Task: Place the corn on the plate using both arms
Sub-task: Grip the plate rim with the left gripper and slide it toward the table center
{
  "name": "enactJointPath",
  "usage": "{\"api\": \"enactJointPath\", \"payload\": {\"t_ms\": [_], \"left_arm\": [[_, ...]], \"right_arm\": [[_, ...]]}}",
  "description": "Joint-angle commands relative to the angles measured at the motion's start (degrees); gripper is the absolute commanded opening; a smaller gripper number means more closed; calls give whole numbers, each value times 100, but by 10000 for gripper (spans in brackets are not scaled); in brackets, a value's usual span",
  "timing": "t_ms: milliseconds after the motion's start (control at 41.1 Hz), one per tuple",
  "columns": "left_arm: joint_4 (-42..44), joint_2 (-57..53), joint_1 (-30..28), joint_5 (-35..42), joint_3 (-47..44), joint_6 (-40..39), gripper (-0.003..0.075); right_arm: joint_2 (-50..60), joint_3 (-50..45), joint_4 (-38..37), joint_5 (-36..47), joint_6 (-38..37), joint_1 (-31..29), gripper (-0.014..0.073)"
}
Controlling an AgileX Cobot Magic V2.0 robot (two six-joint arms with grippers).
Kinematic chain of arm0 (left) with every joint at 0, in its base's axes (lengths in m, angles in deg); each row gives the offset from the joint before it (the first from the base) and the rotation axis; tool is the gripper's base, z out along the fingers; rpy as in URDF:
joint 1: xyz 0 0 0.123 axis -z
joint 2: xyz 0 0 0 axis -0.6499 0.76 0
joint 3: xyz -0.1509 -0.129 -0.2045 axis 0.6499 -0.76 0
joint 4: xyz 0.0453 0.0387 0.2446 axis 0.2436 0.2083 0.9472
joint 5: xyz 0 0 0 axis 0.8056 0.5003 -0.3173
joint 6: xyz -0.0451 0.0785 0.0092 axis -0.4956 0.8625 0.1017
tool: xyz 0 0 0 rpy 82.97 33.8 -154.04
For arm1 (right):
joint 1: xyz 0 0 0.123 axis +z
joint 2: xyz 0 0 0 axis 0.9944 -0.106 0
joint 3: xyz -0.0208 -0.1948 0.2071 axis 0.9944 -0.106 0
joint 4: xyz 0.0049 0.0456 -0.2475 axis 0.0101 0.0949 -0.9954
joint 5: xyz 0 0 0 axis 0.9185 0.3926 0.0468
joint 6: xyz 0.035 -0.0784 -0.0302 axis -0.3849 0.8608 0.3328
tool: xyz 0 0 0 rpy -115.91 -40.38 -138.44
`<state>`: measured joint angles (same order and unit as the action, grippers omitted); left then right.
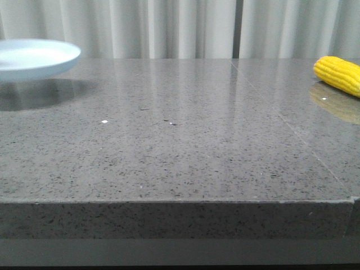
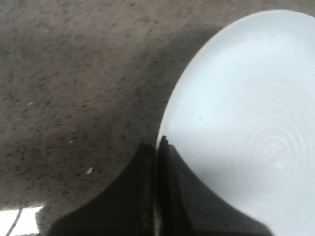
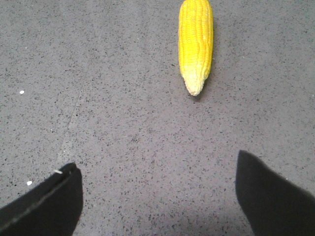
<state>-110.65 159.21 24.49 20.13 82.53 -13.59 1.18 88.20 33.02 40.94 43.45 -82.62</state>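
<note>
Front view puts the corn (image 1: 339,73) at your far right on the counter (image 1: 169,146), partly cut by the frame edge, its reflection showing on the glossy surface just beneath. Right wrist view shows the same cob lying flat on the grey speckled stone, paler tapered tip pointing toward the right hand (image 3: 157,196). That hand's two dark fingers (image 3: 42,206) are spread wide with bare counter between them, well apart from the cob, touching nothing.

The plate (image 1: 36,58) is at your far left in the front view, raised off the counter, with a dark shadow below it. Left wrist view shows the left hand (image 2: 157,162) clamped on the plate's rim, both fingers pressed tight together with the thin edge between them. Rest of the plate is plain pale blue; faint rings toward its centre, probably glare.
</note>
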Motion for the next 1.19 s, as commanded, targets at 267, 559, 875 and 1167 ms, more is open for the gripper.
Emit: {"api": "enactJointPath", "payload": {"t_ms": [267,559,875,1167], "left_arm": [[-276,-491,1341,-246,507,16,-20],[-276,-190,2475,-122,507,16,-20],[-266,419,3128,-34,507,16,-20],[-242,630,3203,-96,507,16,71]], "right_arm": [[-21,172,-19,381,30,-34,651],[-21,172,-19,381,30,-34,651],[-21,172,-19,381,30,-34,651],[-21,172,-19,381,30,-34,651]]}}
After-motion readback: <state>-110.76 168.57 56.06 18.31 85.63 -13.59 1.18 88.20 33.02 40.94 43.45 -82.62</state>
